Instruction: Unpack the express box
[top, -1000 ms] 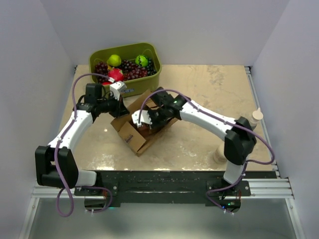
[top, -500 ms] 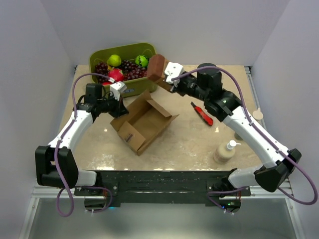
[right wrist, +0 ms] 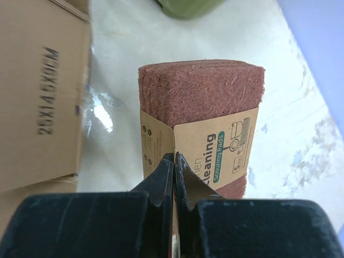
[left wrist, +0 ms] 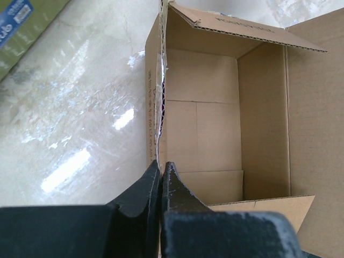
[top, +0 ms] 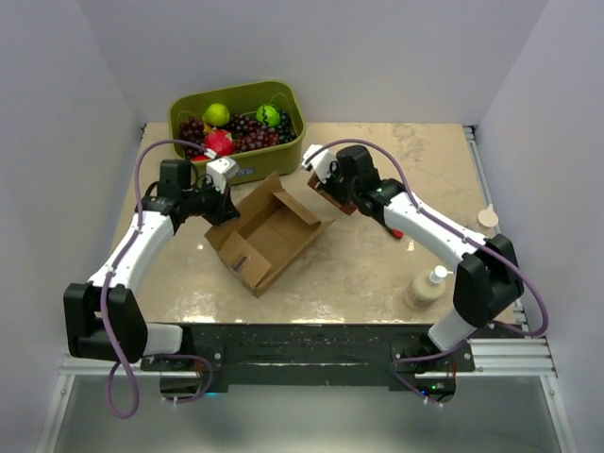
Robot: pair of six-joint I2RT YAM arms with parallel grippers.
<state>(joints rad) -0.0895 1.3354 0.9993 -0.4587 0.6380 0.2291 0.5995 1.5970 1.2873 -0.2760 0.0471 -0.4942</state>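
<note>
The express box (top: pixel 274 226) lies open in the middle of the table, flaps spread, and its inside (left wrist: pixel 215 134) shows only bare cardboard. My left gripper (top: pixel 224 203) is shut on the box's left wall edge (left wrist: pixel 162 164). A red-brown pack of scouring pads (top: pixel 340 200) with a cardboard sleeve is held just right of the box. My right gripper (top: pixel 332 184) is shut on that sleeve (right wrist: pixel 174 156). The pack (right wrist: pixel 201 91) stands beyond the fingertips, and the box's side (right wrist: pixel 43 91) is to its left. I cannot tell whether the pack touches the table.
An olive-green bin (top: pixel 283 151) of grapes and other fruit stands at the back left. A red cutter (top: pixel 396 230) lies partly under my right arm. A soap pump bottle (top: pixel 425 288) stands at the front right, and a small pale object (top: pixel 486 219) sits at the right edge.
My right arm lifted the scouring pads out of the box, swung them up toward the bin, then brought them down right of the box. The left gripper stayed on the box.
</note>
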